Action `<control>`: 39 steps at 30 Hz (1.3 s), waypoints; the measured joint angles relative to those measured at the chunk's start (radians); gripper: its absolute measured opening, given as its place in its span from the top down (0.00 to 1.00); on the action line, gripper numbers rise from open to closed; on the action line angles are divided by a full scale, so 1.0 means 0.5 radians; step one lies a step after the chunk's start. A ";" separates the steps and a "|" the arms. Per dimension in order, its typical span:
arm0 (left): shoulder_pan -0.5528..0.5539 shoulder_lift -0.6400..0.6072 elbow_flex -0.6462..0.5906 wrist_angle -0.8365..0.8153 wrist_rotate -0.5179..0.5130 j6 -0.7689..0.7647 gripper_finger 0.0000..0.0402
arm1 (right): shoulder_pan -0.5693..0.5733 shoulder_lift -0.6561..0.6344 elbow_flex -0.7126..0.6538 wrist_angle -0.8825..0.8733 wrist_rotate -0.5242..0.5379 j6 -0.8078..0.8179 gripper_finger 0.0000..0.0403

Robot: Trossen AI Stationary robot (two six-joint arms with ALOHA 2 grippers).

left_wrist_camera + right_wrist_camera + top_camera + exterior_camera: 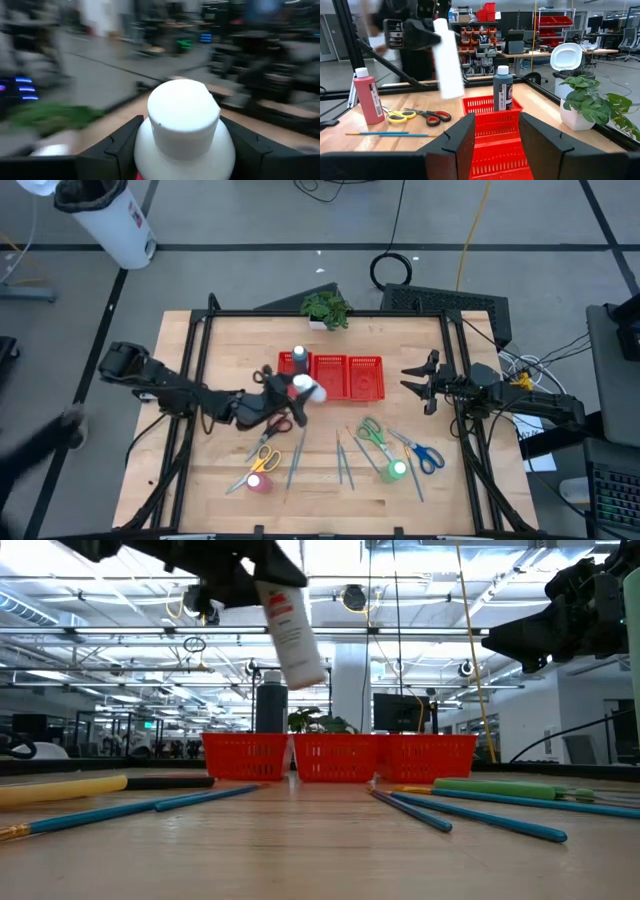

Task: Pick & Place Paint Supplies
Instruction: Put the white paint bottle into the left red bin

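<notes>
My left gripper (pixel 283 395) is shut on a white paint bottle with a white cap (pixel 306 388). It is high above the table, just near of the red mesh tray (pixel 368 376). In the low view the bottle (pixel 291 632) slants down from the gripper (pixel 240 575). A white-capped dark bottle (pixel 298 358) stands in the tray's left part. A pink bottle (pixel 259 481) and a green bottle (pixel 396 470) stand on the table among scissors (pixel 264 459) and brushes (pixel 342 460). My right gripper (pixel 420 381) is open and empty at the tray's right end. My left gripper pinches the white bottle's body (pixel 150 150) behind the cap between its two fingers (pixel 117 147). The bottle runs along the fingers, cap end (pixel 184 112) toward the wrist. It is lifted clear and slants down, cap end (pixel 306 670) highest.
Red-handled scissors (pixel 279 423), green-handled scissors (pixel 370 430) and blue-handled scissors (pixel 426 456) lie on the near half of the table. A small potted plant (pixel 325 308) stands at the far edge behind the tray. The tray's middle and right parts hold nothing.
</notes>
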 joint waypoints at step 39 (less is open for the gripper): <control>-0.153 -0.403 0.002 -0.620 0.310 -0.150 0.46 | 0.000 0.000 0.000 0.000 0.000 -0.001 0.65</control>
